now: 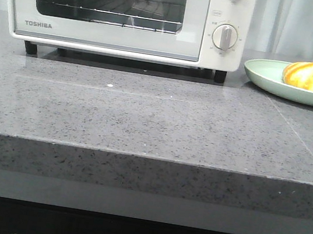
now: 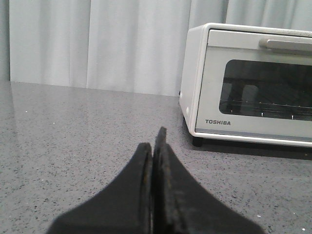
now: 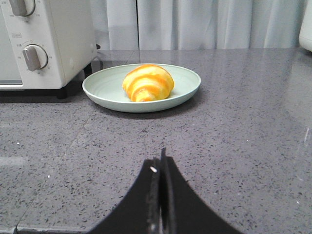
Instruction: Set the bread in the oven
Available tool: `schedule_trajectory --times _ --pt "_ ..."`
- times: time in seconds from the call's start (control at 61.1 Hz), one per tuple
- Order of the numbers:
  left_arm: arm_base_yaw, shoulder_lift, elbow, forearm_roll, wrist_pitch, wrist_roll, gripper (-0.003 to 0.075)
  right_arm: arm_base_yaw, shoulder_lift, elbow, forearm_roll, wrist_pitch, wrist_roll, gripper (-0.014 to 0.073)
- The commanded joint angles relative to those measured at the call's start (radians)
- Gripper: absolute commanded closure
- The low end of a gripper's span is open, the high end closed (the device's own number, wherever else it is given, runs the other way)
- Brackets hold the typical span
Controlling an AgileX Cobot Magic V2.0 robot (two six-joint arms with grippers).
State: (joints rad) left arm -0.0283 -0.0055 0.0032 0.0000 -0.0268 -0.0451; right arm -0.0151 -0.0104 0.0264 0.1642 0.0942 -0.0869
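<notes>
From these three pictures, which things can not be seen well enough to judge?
- oven: front view edge cuts off its top and handle; left wrist view cuts off its right part.
- Oven inside: dark reflecting glass hides all but the wire rack.
- Knob markings: too small to read.
- plate: front view edge cuts its right rim; the bread hides part of it.
- left claw and right claw: absent from front view.
</notes>
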Motion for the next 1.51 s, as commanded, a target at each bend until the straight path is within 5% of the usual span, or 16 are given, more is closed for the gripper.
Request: schedule_trajectory --times 0.0,1.244,1.489 --pt "0.002 -0.017 0.008 0.000 -0.077 -0.009 0.0741 -0.004 -0.023 -0.006 -0.001 -0.086 -0.008 0.0662" --pt "0.002 -0.017 -0.005 -0.035 -0.105 -0.009 0.0741 -0.004 -0.023 -0.018 -0.001 -0.073 -0.008 0.0662" --pt "0.002 0.002 -0.198 -0.069 0.070 -0.009 0.0741 -0.004 -0.020 -0.169 -0.001 -0.008 -0.008 0.0662"
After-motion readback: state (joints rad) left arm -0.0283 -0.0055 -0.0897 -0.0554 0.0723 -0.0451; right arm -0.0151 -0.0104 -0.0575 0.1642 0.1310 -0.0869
